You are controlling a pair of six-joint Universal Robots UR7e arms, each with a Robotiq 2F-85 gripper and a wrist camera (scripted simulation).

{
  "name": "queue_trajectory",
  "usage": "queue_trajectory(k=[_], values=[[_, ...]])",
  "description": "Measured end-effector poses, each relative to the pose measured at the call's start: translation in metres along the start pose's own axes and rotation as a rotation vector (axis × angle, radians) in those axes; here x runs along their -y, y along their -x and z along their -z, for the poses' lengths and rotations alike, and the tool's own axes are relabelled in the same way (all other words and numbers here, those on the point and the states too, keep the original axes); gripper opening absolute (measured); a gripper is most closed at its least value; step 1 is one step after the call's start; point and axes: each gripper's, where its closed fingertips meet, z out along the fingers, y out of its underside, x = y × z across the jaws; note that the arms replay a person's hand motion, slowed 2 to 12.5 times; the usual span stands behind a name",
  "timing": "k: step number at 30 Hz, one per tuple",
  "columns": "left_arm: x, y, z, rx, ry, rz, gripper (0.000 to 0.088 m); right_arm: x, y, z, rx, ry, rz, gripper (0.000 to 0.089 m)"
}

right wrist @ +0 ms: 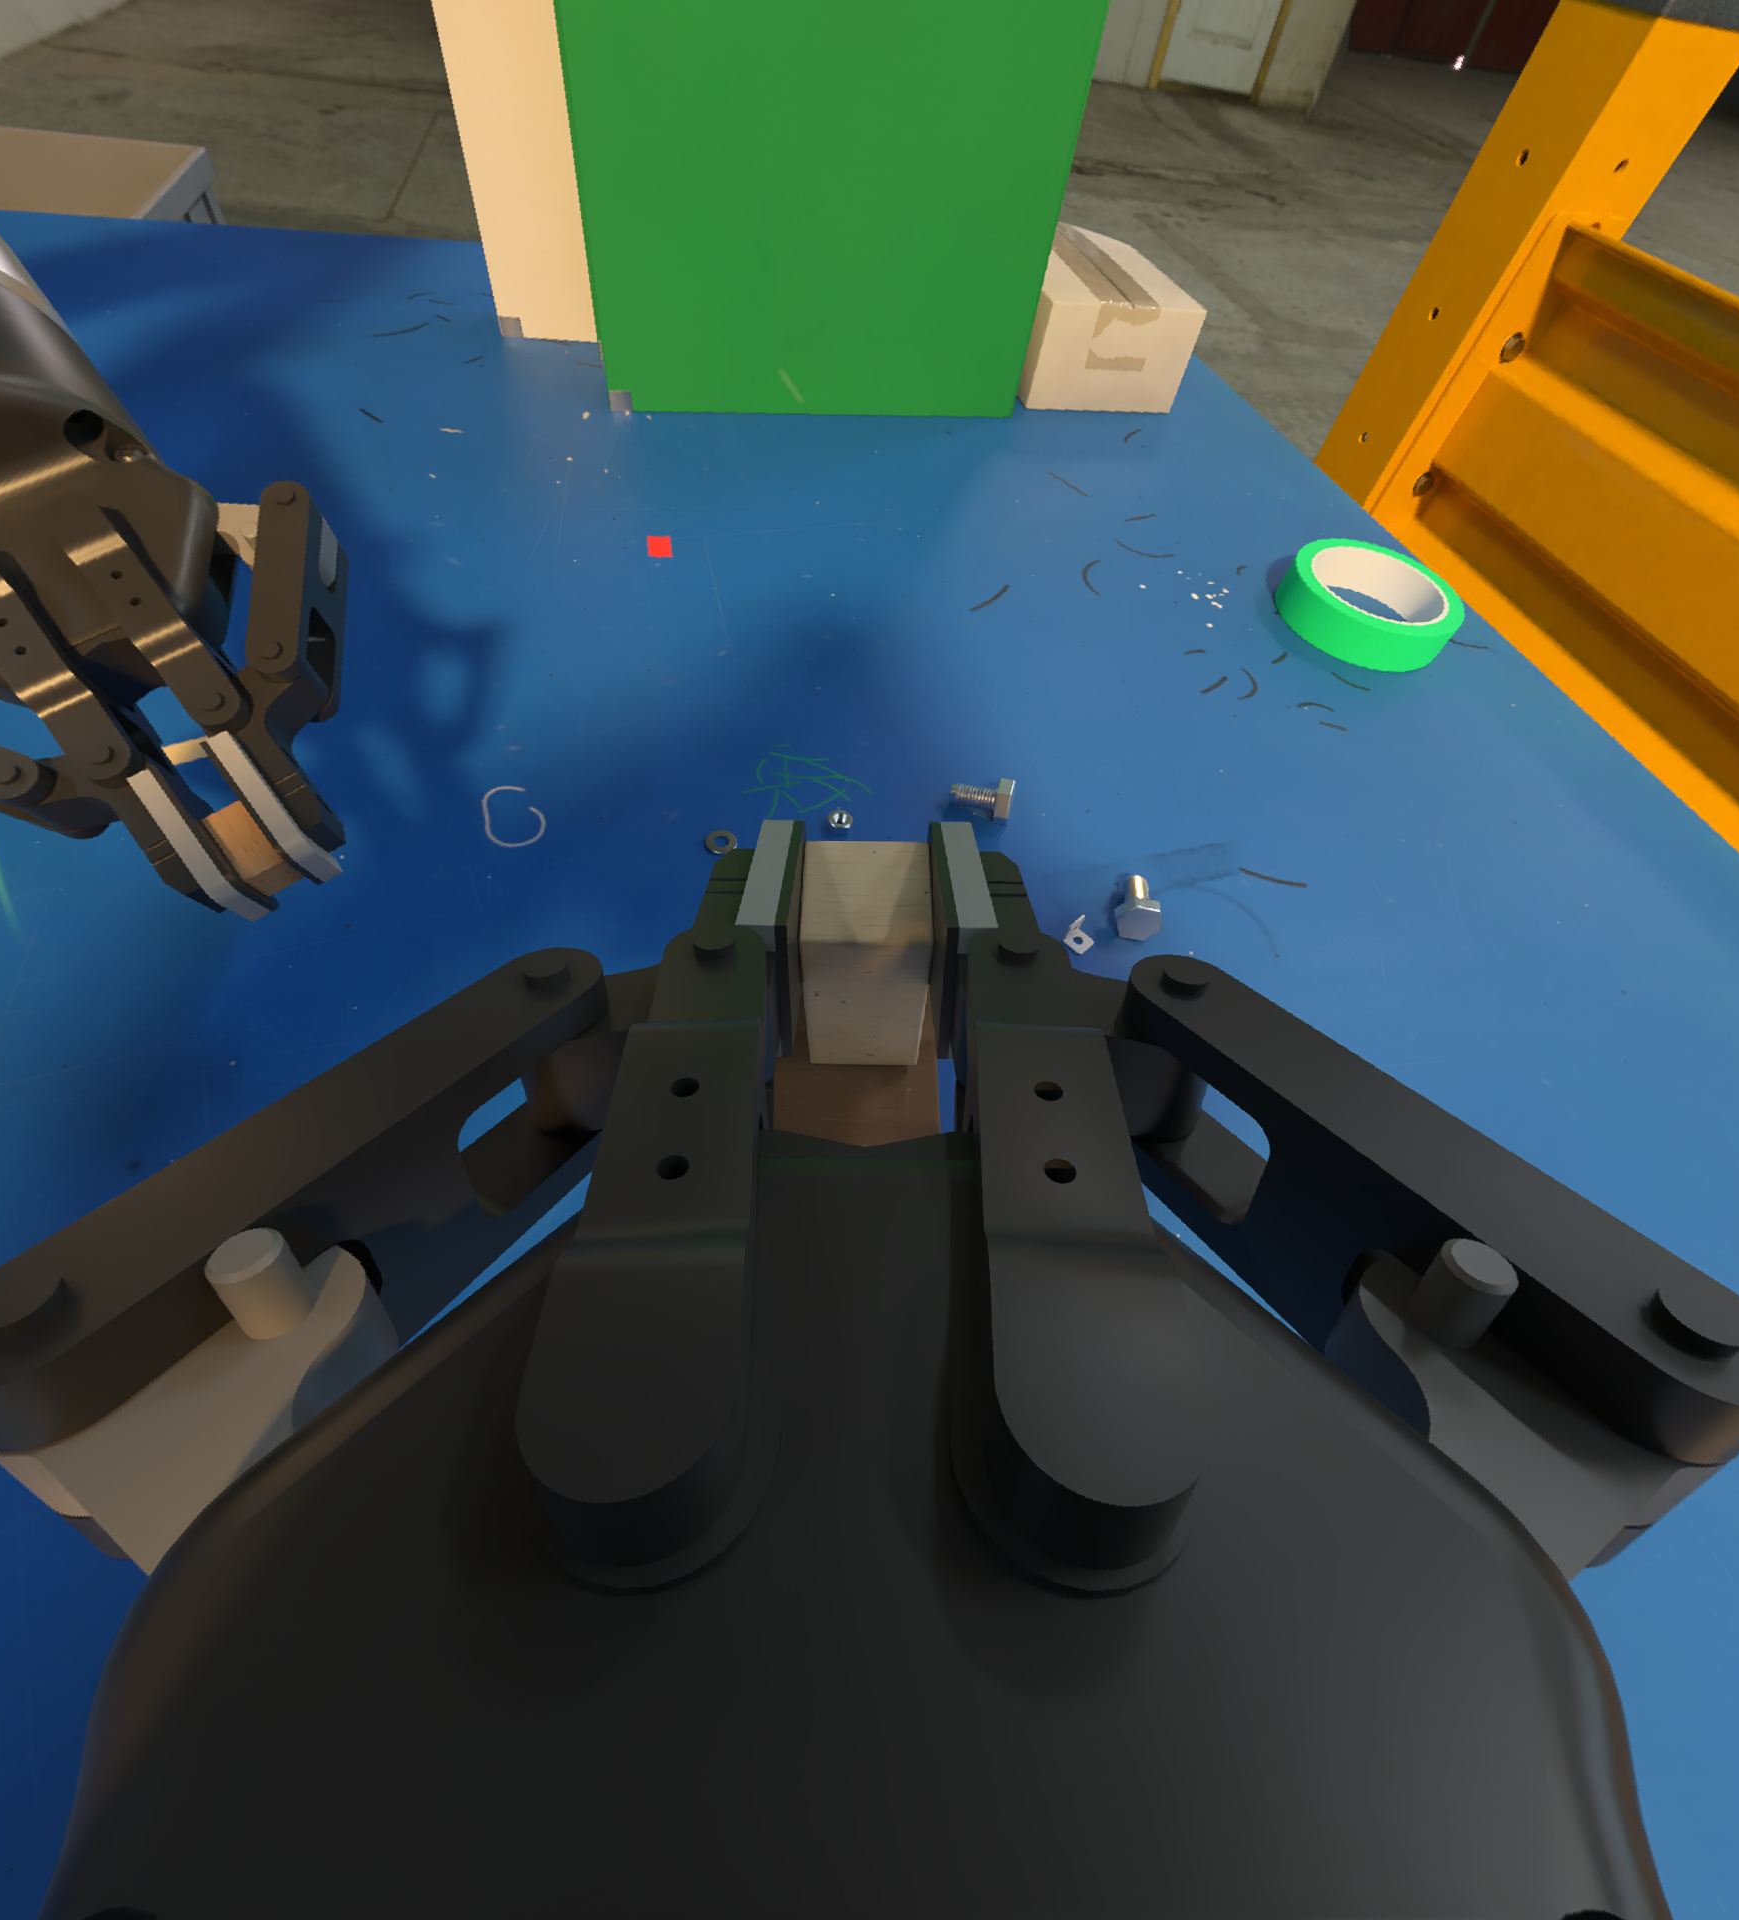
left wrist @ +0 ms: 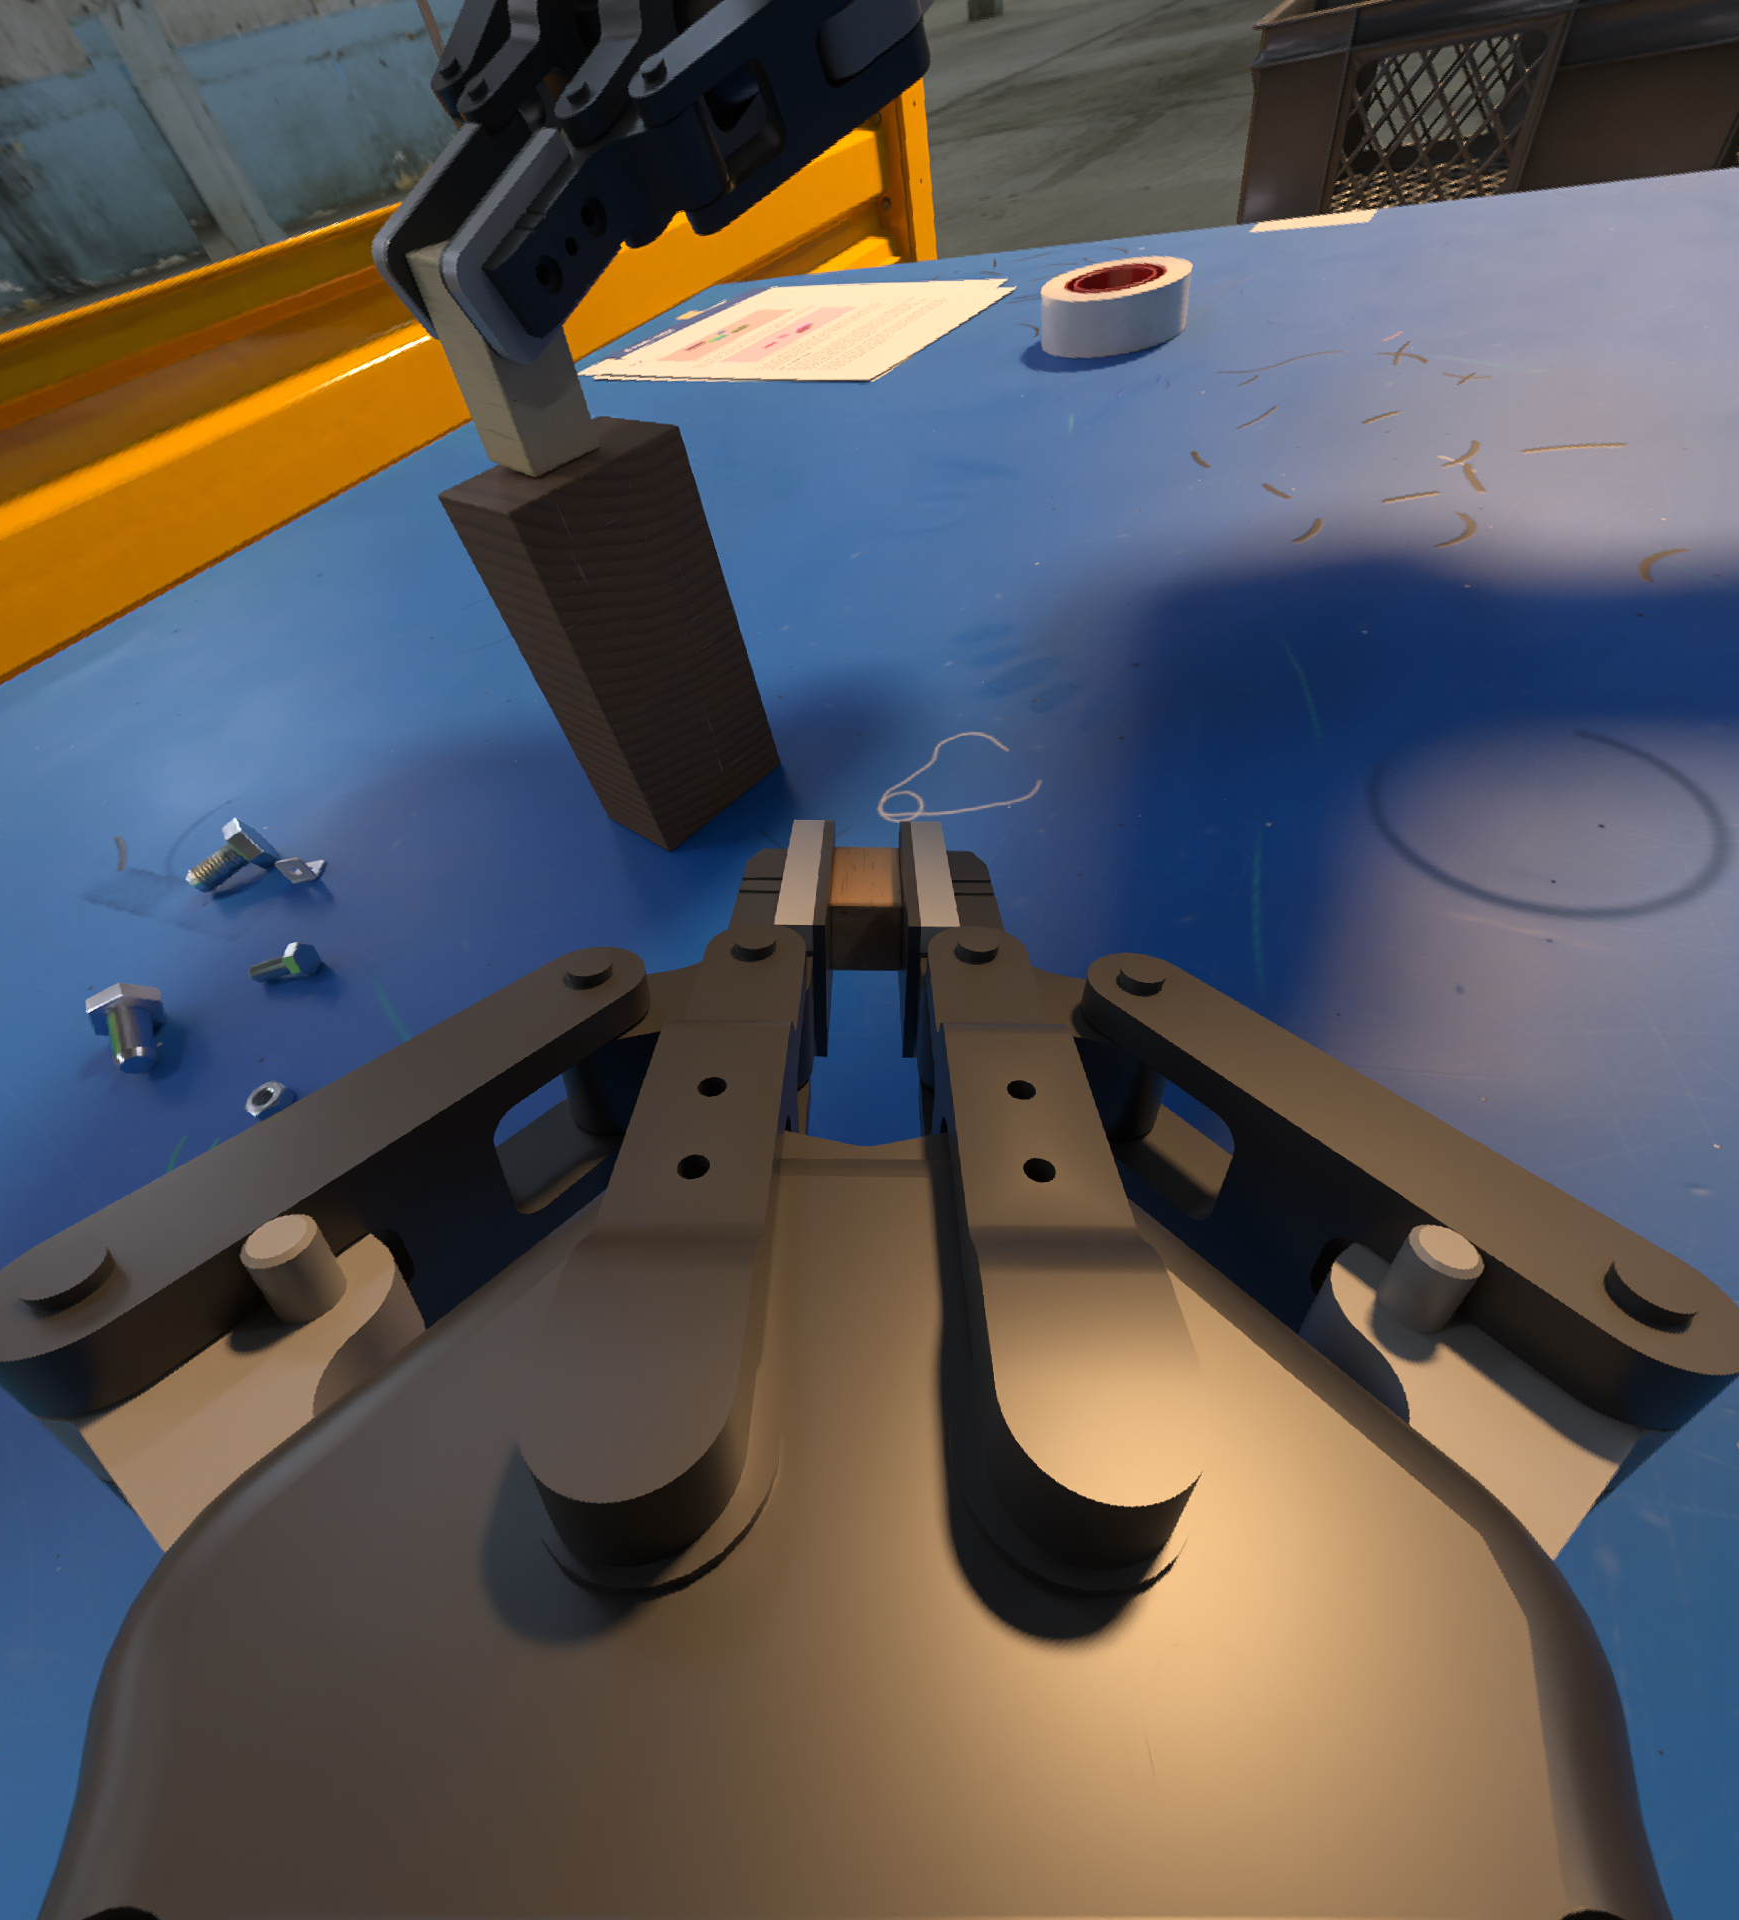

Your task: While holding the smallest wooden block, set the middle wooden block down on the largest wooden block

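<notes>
My left gripper point(left wrist: 865, 878) is shut on the smallest wooden block point(left wrist: 863, 894), a small tan cube, held above the blue table point(left wrist: 1104, 644). It also shows in the right wrist view point(right wrist: 247, 842) at the left. My right gripper point(right wrist: 865, 883) is shut on the middle wooden block point(right wrist: 865, 935), a pale block. In the left wrist view that pale block point(left wrist: 522, 405) rests with its lower end on top of the largest wooden block point(left wrist: 616, 623), a tall dark brown block standing upright on the table. The dark block's top point(right wrist: 854, 1101) shows just below the pale one.
Bolts and a nut point(left wrist: 221, 862) lie left of the dark block. A white tape roll point(left wrist: 1114, 307) and a paper sheet point(left wrist: 803, 332) lie beyond. A green panel point(right wrist: 813, 208), a cream box point(right wrist: 1114, 322), a green tape roll point(right wrist: 1369, 603) and yellow rail point(right wrist: 1623, 416) border the table.
</notes>
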Motion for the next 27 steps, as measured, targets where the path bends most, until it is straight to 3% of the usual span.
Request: queue_trajectory(k=[27], values=[[0.0,-0.0002,-0.0002,0.0,0.001,-0.001,0.0108,-0.0005,-0.0002,-0.0001,0.005,0.011,-0.013,0.0207]])
